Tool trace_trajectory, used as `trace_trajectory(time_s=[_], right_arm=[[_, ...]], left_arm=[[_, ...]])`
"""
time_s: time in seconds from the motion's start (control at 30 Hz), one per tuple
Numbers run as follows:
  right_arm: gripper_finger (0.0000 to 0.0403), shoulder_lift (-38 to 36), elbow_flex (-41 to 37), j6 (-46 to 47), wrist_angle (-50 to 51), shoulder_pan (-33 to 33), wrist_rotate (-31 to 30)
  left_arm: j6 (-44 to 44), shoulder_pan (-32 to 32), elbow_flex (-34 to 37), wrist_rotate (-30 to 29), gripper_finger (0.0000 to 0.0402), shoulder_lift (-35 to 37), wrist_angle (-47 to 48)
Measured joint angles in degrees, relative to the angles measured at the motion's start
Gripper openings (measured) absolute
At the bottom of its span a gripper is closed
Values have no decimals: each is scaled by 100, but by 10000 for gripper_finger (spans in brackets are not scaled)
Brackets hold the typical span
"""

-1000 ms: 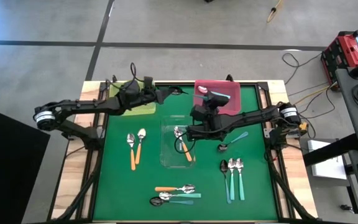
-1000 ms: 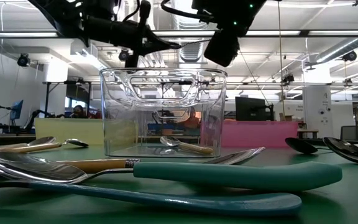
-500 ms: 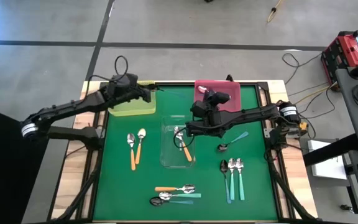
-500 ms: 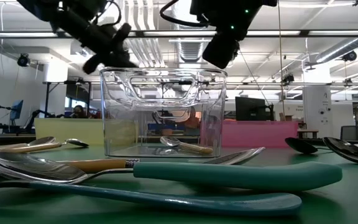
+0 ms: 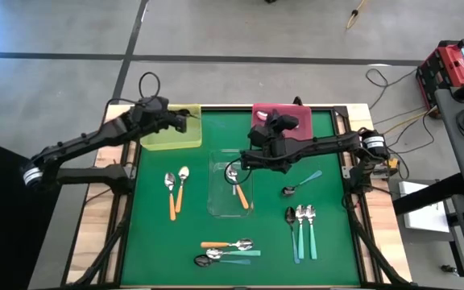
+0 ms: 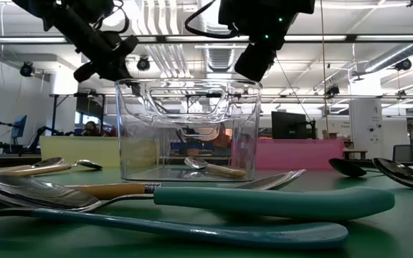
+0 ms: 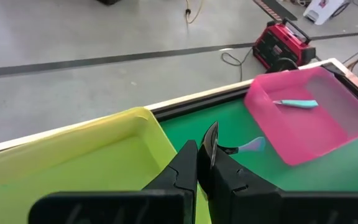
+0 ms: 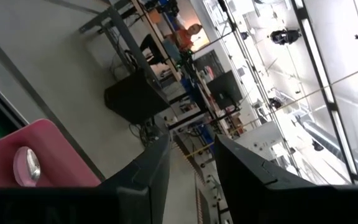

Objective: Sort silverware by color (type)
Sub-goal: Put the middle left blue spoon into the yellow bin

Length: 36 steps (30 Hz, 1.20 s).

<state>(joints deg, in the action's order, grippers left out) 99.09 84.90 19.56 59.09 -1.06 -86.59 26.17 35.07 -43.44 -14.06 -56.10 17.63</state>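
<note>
Since the earlier frame, left end effector (image 5: 185, 121), fully closed on a spoon, retracts over yellow tray (image 5: 171, 138) at 11 o'clock, while right end effector (image 5: 276, 122), part open, holding nothing visible, rises toward pink tray (image 5: 303, 121); spoons (image 5: 176, 187) lie scattered on bench (image 5: 216, 234).

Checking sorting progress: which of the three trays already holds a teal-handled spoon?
The pink tray, at the table's far edge. A teal-handled spoon lies inside it. The clear tray at centre holds one orange-handled spoon; the yellow tray shows none.
</note>
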Motion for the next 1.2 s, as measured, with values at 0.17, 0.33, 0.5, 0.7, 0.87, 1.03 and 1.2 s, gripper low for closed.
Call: trace_trajectory(time_s=[0.17,0.33,0.5,0.7,0.87,1.03,1.2], right_arm=[[118,0,0,-1,3,0,1],[118,0,0,-1,13,0,1],[118,0,7,-1,11,0,1],[118,0,7,-1,-5,0,1],[118,0,7,-1,-7,0,1],[118,0,7,-1,-7,0,1],[118,0,8,38,-7,0,2]], left_arm=[[-25,44,0,5,0,-11,8],[-332,215,7,315,0,128,81],[-559,850,7,310,0,305,481],[-648,1528,8,643,0,170,791],[-671,1774,-3,908,0,238,778],[-834,1914,-300,916,0,376,1514],[-876,2007,-468,798,0,484,1793]])
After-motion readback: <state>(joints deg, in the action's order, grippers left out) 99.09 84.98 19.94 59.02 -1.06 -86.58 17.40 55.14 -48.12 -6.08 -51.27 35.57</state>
